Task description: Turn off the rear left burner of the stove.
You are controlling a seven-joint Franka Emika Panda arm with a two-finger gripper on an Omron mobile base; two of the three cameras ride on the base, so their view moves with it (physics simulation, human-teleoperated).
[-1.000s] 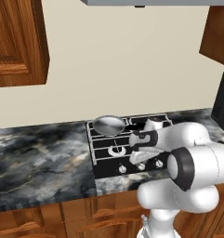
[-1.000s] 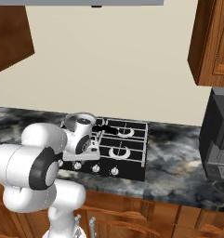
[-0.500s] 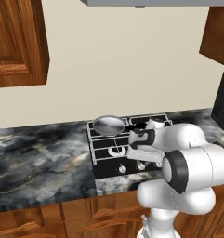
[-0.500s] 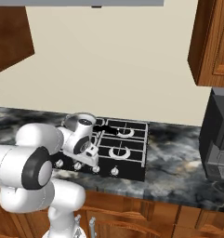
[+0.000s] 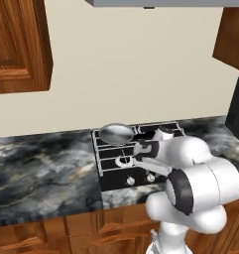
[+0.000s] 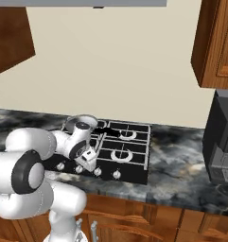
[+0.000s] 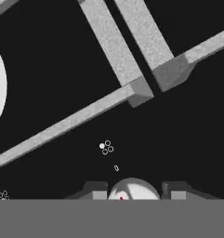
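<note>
At the stove's front edge: the hand (image 6: 88, 158) hangs low over the knob row, just above the black top.
Hand state: in the hand view the two fingertips (image 7: 95, 189) stand apart on either side of a round silver knob (image 7: 133, 188); whether they press it I cannot tell.
Stove: the stove (image 5: 111, 181) sits in the marbled table (image 5: 41, 173), its front edge close to the table's front edge.
Rear left burner: the rear left burner (image 6: 68, 126) lies at the stove's back left corner, under a steel pan (image 5: 116, 133) that hides most of it; no flame can be made out.
Progress: by my judgement the reach is done and the turn of the knob is left; whether this knob serves that burner is not readable.
Open room: the grate bars (image 7: 113, 44) run close ahead of the hand, so there is little room forward; toward the table's front edge the space is free, and the neighbouring knobs (image 6: 117, 174) are beside it along the row.
</note>
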